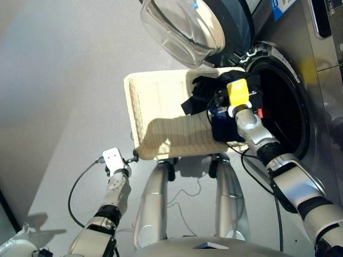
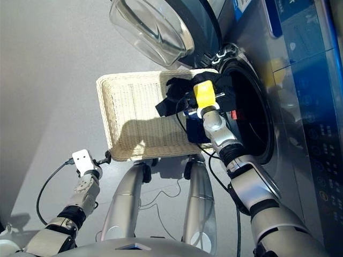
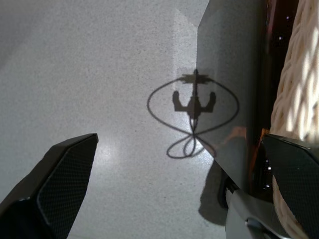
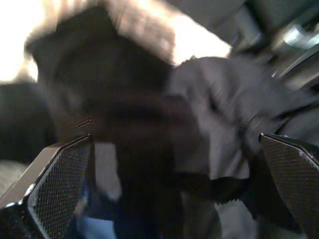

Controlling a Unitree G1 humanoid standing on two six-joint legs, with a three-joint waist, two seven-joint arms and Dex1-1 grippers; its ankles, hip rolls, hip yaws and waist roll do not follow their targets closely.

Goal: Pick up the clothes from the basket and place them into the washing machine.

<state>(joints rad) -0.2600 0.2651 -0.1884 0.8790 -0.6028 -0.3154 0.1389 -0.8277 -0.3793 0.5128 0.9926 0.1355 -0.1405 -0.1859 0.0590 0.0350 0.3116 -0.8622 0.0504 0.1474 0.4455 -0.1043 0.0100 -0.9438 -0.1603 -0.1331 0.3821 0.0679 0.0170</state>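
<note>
**My right claw over the dark clothes at the basket's far end**

Out on my left, my left gripper (image 3: 179,199) hangs low over the pale grey floor (image 1: 64,80), just beside the near corner of the shallow cream-beige woven basket (image 1: 161,107). Its two black fingers (image 3: 60,184) stand wide apart with nothing between them; the basket's wicker wall shows just past one finger in my left wrist view.

The basket stands raised above the floor in front of me, its long side running toward the dark grey front-loading washing machine (image 2: 300,107). Most of its woven bottom is bare. The clothes sit bunched at the end nearest the machine: a black soft garment (image 1: 206,91) lies spread over that end's rim, and a navy blue fabric piece (image 1: 225,131) hangs lower, beside my wrist. A small patch of coral-red (image 1: 260,113) shows just at the edge of the drum mouth; I cannot tell how much of that garment lies there.

My right gripper (image 4: 174,184) is down among the dark cloth. Its fingers are spread wide, with black and dark grey fabric (image 4: 149,124) filling the space ahead of them; nothing is pinched.

Above the basket, the round clear glass door (image 1: 182,27) with its black rim stands swung open, and the round drum mouth (image 1: 284,112) gapes dark to the right.
</note>
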